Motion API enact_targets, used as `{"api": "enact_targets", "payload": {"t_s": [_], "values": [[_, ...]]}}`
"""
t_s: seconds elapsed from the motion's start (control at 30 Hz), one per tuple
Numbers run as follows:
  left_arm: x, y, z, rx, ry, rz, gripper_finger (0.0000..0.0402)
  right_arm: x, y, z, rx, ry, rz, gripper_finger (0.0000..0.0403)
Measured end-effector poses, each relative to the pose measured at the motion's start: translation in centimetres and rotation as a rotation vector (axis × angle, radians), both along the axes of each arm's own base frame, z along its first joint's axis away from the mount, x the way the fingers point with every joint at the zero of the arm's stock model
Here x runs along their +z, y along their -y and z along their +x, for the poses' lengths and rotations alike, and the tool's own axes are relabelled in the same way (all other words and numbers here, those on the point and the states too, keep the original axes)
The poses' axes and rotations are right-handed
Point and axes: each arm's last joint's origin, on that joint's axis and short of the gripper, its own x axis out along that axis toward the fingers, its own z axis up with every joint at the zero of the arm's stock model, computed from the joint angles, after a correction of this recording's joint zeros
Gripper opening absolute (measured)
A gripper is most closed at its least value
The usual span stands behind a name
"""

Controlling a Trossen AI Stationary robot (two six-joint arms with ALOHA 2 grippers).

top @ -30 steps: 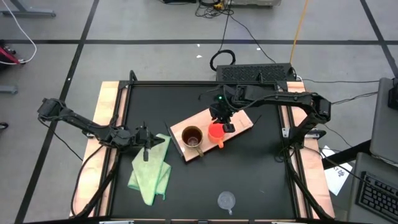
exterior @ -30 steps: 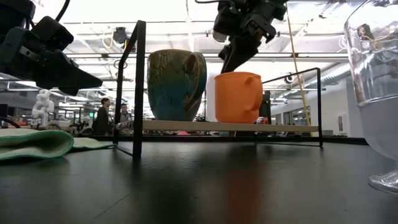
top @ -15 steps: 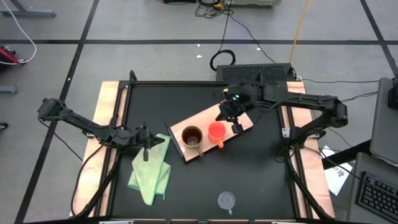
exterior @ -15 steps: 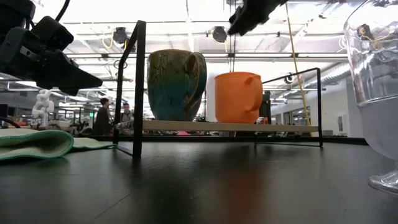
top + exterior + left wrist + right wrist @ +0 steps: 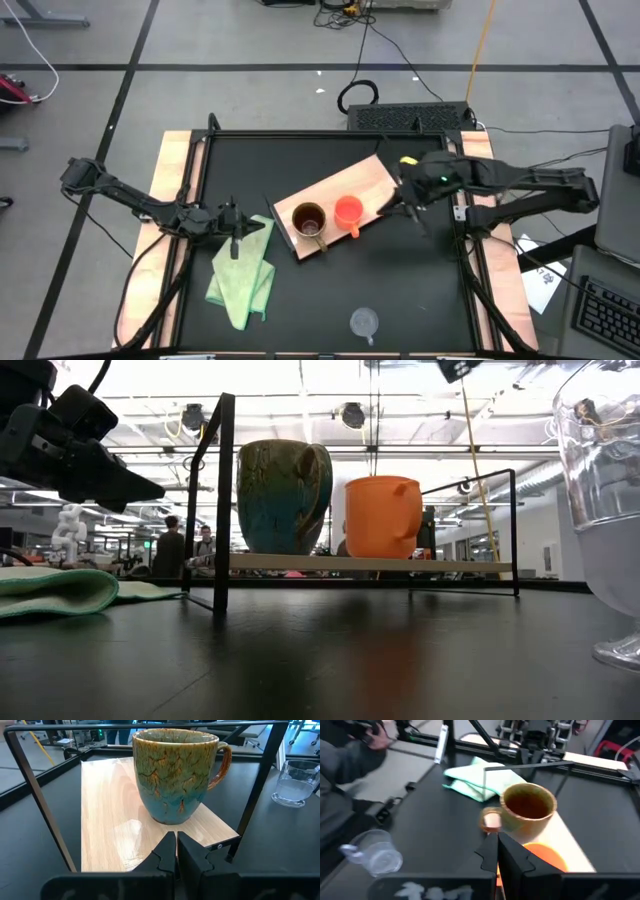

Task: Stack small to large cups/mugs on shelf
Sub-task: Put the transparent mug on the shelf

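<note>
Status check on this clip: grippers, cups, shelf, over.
Right gripper shut, empty, off the shelf edge. Left gripper shut over the green cloth. Brown mug and orange mug on shelf; glass cup alone on table.

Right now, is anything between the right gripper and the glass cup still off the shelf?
Nothing visible. The right gripper hangs shut beside the shelf; only bare black table lies between it and the glass cup near the front edge.
</note>
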Motion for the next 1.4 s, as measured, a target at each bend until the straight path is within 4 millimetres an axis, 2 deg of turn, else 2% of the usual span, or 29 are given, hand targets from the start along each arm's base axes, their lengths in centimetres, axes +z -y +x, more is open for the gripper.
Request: {"api": "enact_targets", "payload": {"t_s": [0.17, 0.3, 0.67, 1.07, 1.4], "values": [[0.0, 0.0, 0.0, 0.000, 0.001, -0.001, 0.0019, -1.6, -1.4, -2.4, 0.045, 0.042, 0.054, 0.0000], [0.0, 0.0, 0.0, 0.000, 0.001, -0.001, 0.0019, -3.8, -2.3, -3.6, 0.091, 0.053, 0.084, 0.0000], [0.0, 0.0, 0.0, 0.001, 0.003, -0.003, 0.0019, -9.4, -4.6, -3.4, 0.193, 0.054, 0.153, 0.0000], [0.0, 0.0, 0.0, 0.002, 0.004, -0.007, 0.0019, -11.5, -7.0, -2.8, 0.270, 0.034, 0.122, 0.0000], [0.0, 0.0, 0.0, 0.001, 0.003, -0.003, 0.0019, -11.3, -8.2, -1.5, 0.298, 0.039, 0.138, 0.0000]]}}
